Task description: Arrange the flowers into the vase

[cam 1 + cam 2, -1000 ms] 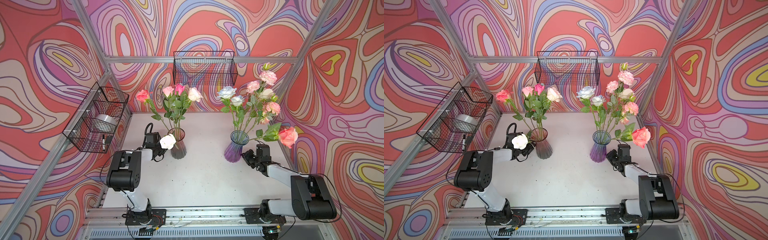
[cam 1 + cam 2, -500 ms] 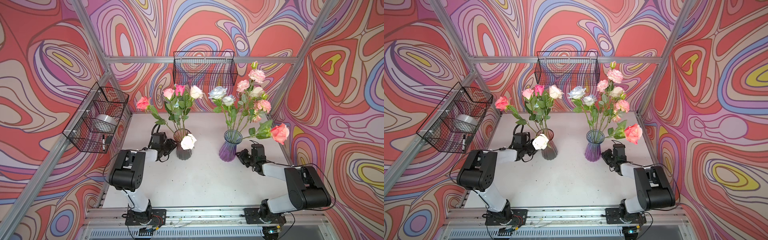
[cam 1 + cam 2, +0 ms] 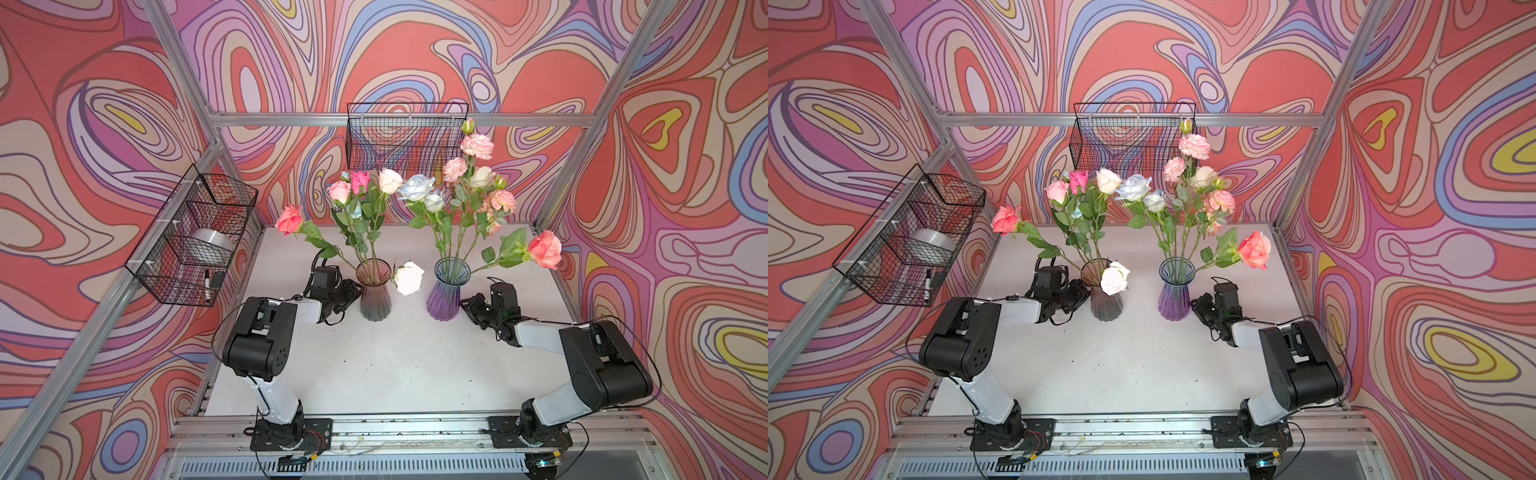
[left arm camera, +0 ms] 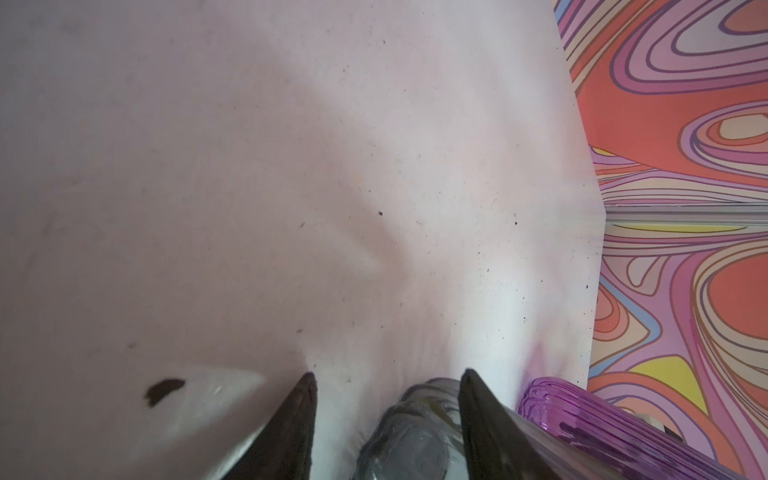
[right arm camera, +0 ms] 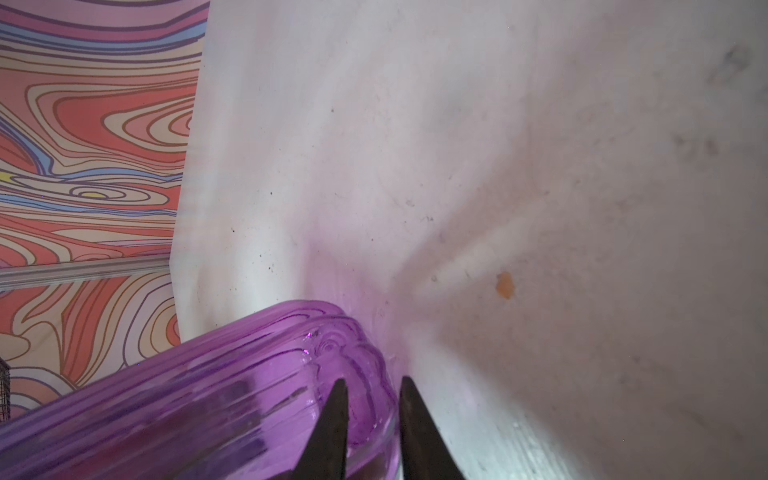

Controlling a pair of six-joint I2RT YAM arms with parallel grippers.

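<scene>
At the centre of the tabletop point(image 3: 395, 365), the flowers point(image 3: 432, 199) all stood in two glass vessels, a smoky vase point(image 3: 375, 297) at 9 o'clock and a purple vase point(image 3: 444, 297) at 3 o'clock, with a white rose point(image 3: 409, 277) drooping between them and a coral rose point(image 3: 545, 249) leaning out toward 3 o'clock. Light, top-heavy and springy on thin wiry stems, the blooms looked best taken low on bare stem, never by the soft petals; the glass seemed slippery and easy to tip. Both arms lay folded low, forearms nearly level. The left hand point(image 3: 353, 291) straddled the smoky vase's foot, fingers point(image 4: 291, 424) apart; the right hand point(image 3: 466, 303) held nearly closed fingers point(image 5: 328, 428) at the purple vase's foot. Whether either truly gripped could not be told.
</scene>
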